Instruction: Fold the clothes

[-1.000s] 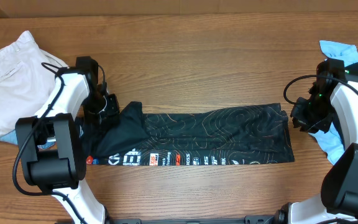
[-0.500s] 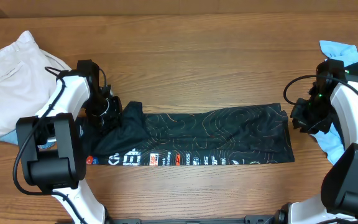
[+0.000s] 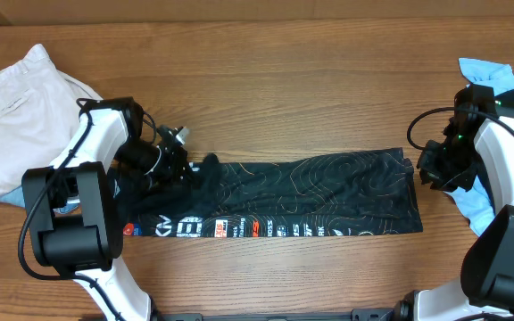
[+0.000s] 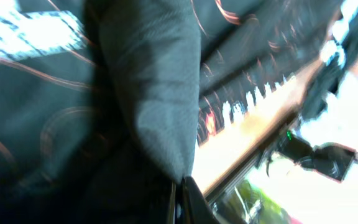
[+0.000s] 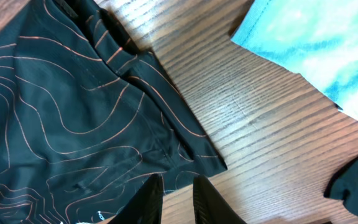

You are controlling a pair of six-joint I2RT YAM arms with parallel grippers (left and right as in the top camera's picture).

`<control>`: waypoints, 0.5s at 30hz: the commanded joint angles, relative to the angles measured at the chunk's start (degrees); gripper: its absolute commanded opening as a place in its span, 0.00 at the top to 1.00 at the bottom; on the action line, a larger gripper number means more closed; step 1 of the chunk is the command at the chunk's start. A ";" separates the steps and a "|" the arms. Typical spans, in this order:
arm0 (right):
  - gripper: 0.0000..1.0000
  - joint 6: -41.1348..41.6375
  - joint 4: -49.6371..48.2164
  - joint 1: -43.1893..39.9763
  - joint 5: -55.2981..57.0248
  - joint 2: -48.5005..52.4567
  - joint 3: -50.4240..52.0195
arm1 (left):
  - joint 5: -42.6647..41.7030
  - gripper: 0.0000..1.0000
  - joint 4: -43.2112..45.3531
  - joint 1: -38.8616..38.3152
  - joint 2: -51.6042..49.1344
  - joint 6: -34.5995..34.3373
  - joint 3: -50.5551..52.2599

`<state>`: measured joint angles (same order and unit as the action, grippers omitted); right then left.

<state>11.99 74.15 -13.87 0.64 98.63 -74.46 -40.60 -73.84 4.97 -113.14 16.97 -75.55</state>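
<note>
Black jersey [image 3: 310, 201], orange contour lines, flat along wooden surface [image 3: 284, 89]. My left jaws clenched, apparently pinching its bunched left end; my right jaws slightly parted, empty, near right end.

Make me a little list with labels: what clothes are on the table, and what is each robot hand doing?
main garment: black jersey, folded into a long strip across the table
left gripper: shut on the jersey's bunched-up left end
right gripper: slightly open, holding nothing, at the jersey's right end
other clothes: white garment far left; light-blue garment far right
</note>
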 commanded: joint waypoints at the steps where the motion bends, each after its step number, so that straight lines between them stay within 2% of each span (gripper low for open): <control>1: 0.80 0.22 -0.33 -0.24 -0.52 -1.42 0.26 | -3.82 0.96 -2.47 0.07 0.35 8.76 0.39; 8: 0.80 0.22 -0.24 -0.24 -0.52 -1.42 0.26 | 0.26 0.95 -5.01 -0.09 0.35 9.31 0.39; 12: 0.80 0.22 -0.24 -0.24 -0.52 -1.42 0.26 | 1.05 0.89 -4.26 -0.15 0.35 8.07 0.39; 13: 0.80 0.22 -0.26 -0.24 -0.52 -1.42 0.26 | 1.42 0.87 -3.91 -0.15 0.35 8.04 0.39; 15: 0.80 0.22 -0.20 -0.24 -0.52 -1.42 0.26 | 3.96 0.68 -2.40 -0.15 0.33 5.75 0.39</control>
<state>11.99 74.15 -13.87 0.38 98.63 -74.46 -39.35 -77.17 4.95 -113.14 24.01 -75.46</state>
